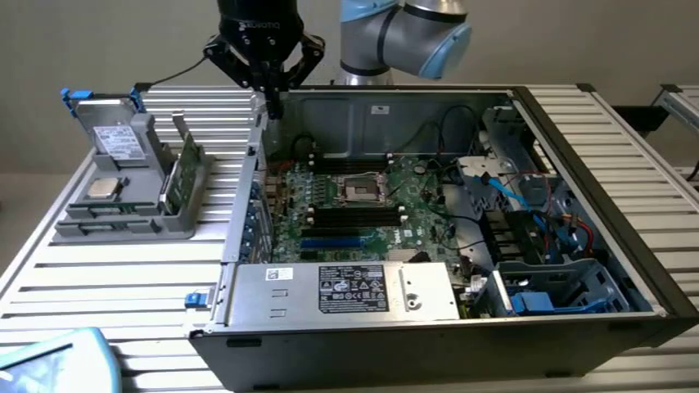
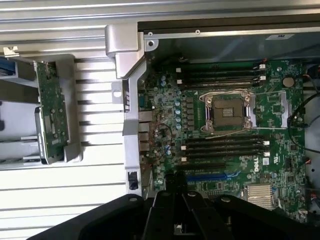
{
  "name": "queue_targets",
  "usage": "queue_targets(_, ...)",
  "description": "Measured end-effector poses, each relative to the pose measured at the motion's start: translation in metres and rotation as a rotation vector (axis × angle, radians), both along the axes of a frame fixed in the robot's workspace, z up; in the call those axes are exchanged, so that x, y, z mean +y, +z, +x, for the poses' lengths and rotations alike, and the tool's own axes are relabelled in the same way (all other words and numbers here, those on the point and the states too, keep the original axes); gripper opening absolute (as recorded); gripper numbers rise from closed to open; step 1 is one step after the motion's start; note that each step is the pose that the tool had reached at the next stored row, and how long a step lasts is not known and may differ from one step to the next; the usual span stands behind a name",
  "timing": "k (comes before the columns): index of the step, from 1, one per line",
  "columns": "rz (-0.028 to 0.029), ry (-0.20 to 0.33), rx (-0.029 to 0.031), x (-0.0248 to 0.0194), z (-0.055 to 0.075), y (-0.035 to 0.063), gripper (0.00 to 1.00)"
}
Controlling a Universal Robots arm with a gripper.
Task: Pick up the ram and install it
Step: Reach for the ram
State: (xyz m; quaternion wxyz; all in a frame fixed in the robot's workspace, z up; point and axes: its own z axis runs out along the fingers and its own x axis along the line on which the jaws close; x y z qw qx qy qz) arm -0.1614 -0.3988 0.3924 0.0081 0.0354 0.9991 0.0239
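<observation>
Gripper (image 1: 272, 100) hangs right over the computer case (image 1: 437, 352) rim at the exterior view's left, fingers pinched together on nothing. The ram (image 1: 186, 168) stands on edge in the grey tray (image 1: 120, 225) on the slatted table (image 1: 110, 278), just beside the case wall, with open air above it. Inside, black memory slots (image 2: 220, 145) flank the processor socket (image 2: 227, 112).

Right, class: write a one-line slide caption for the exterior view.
Black gripper hovers over the open computer case's corner; thin dark green ram stick stands in the grey plastic tray.
</observation>
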Motion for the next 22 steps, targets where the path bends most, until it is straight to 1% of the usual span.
queue_targets(4,0.0,0.0,0.0031,0.0,-0.016,-0.0002,0.11)
queue_targets(9,0.0,0.0,0.0089,0.0,-0.036,-0.0004,0.11)
queue_targets(16,0.0,0.0,0.0183,0.0,-0.063,-0.0008,0.11)
queue_targets(22,0.0,0.0,0.0284,0.0,-0.089,-0.0012,0.11)
